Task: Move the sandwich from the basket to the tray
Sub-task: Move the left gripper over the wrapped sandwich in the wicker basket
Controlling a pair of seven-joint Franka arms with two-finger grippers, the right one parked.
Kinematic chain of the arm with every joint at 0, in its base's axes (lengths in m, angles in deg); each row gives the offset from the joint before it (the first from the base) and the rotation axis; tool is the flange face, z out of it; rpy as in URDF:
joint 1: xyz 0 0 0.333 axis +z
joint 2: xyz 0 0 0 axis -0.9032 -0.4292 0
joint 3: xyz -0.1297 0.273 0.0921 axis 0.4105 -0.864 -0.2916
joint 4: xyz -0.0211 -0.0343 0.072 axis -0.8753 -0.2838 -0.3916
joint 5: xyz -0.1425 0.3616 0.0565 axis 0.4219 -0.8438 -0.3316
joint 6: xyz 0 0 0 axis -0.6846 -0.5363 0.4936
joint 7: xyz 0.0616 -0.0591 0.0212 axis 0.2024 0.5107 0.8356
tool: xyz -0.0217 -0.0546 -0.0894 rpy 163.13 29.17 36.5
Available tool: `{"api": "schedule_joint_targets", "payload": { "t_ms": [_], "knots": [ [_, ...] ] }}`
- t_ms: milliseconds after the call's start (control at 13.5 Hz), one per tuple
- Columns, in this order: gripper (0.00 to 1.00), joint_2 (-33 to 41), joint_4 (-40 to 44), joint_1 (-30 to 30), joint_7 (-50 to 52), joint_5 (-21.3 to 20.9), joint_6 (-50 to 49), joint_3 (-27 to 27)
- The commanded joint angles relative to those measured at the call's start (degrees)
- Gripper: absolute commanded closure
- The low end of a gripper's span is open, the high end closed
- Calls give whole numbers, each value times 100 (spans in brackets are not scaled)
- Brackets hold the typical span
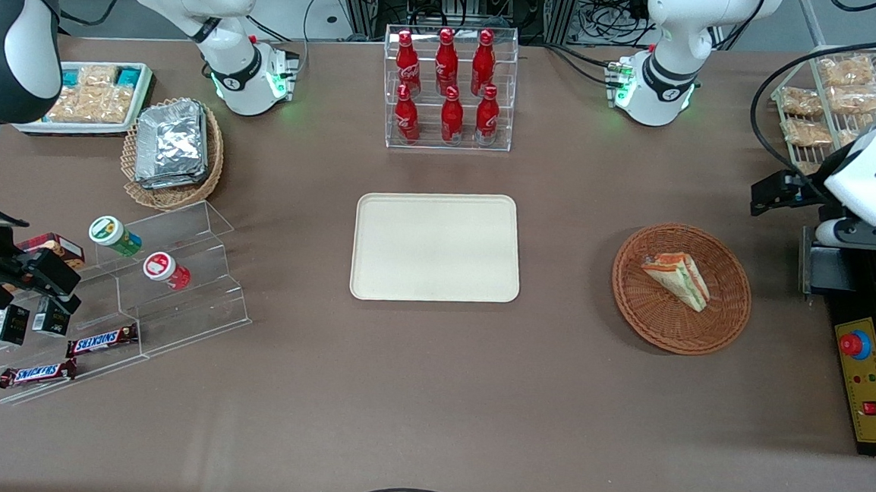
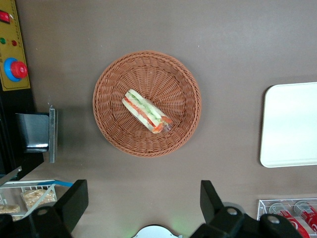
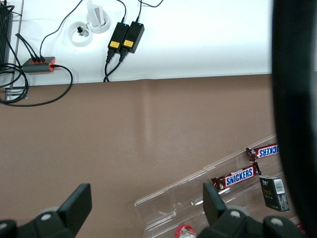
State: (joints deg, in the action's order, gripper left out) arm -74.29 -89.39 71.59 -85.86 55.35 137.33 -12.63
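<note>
1. Triangular wrapped sandwich (image 2: 146,111): lies in round reddish-brown wicker basket (image 2: 111,134), not yet lifted.
2. Flat cream-beige rectangular tray (image 1: 436,247): bare, beside the basket on the brown table (image 1: 429,397).
3. Left gripper (image 2: 141,203): fingers (image 2: 74,201) spread, hanging high above the basket; grasp, carry and placing remain.

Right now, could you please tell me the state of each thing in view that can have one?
sandwich: lying in the basket, wrapped, not gripped.
basket: holds only the sandwich.
tray: flat on the table, nothing on it.
gripper: above the table beside the basket, fingers open, holding nothing.
cola bottles: upright in the clear rack, caps on.
two small jars: lying tilted on the clear stepped stand.
</note>
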Motion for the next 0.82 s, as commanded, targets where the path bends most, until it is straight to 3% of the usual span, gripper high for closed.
{"api": "schedule_joint_targets", "payload": {
  "t_ms": [0, 743],
  "knots": [
    [0, 72, -752, -15, 474, -51, 598, 6],
    [0, 72, -2818, -33, 2530, -60, 2725, 42]
  ]
}}
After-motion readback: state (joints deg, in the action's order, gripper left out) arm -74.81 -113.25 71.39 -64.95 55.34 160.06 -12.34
